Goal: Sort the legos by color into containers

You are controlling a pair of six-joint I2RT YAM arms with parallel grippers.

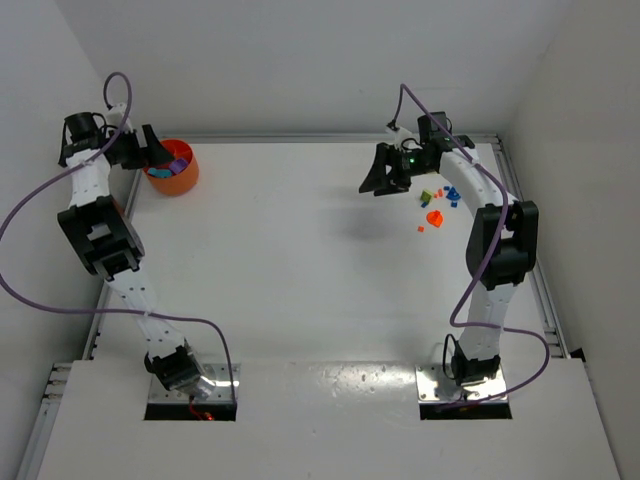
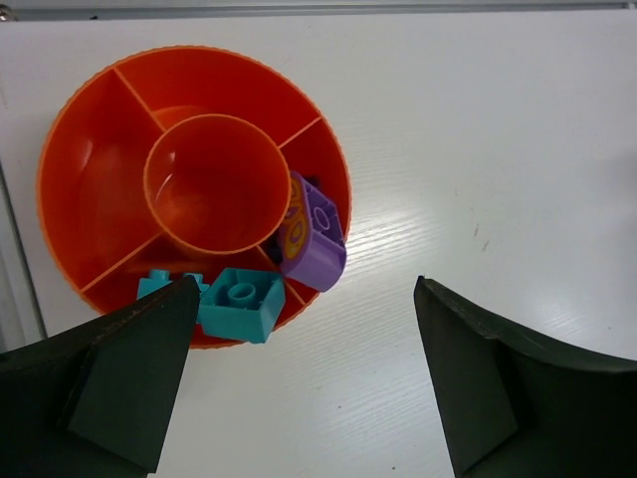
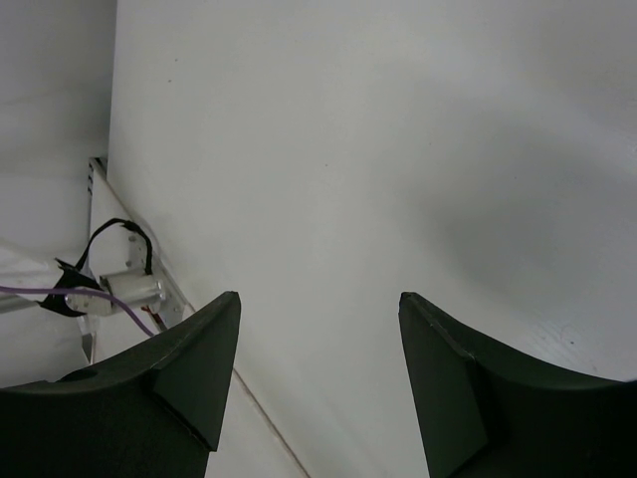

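1. over the far-left bowl (image 2: 62, 129): left gripper (image 2: 305, 299) has its fingers spread wide with nothing between them. teal bricks (image 2: 242, 302) lie in one wedge, a purple brick (image 2: 317, 234) in the next.
2. right gripper (image 1: 385, 180) is also spread and empty, near the loose bricks (image 1: 437, 205) at far right.
3. best to lift straight up; the teal sits at the rim and looks easy to knock.
4. only the left wrist view shows the wedges; only the overhead view shows the loose bricks.
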